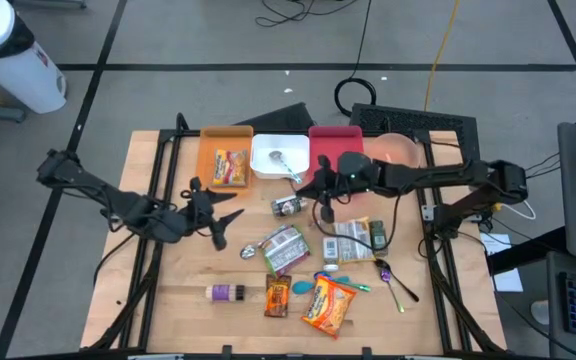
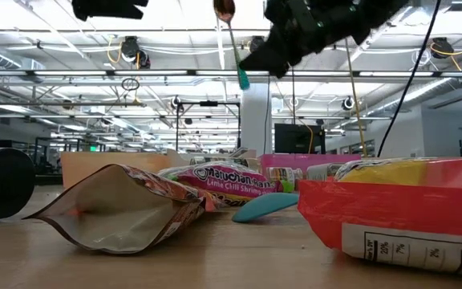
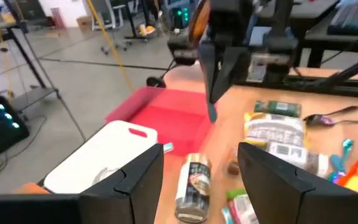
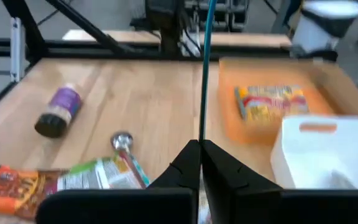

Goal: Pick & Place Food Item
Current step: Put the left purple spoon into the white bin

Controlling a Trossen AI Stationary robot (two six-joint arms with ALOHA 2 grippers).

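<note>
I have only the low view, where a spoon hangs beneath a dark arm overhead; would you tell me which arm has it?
Observer: The right tool is shut on the teal handle of the spoon.
Operator: Thank you. Where is it over the table?
Observer: From above, it hovers just off the edge of the red bin, next to a small jar.
Operator: And the left tool?
Observer: The left tool is open and empty, facing that jar.
</note>
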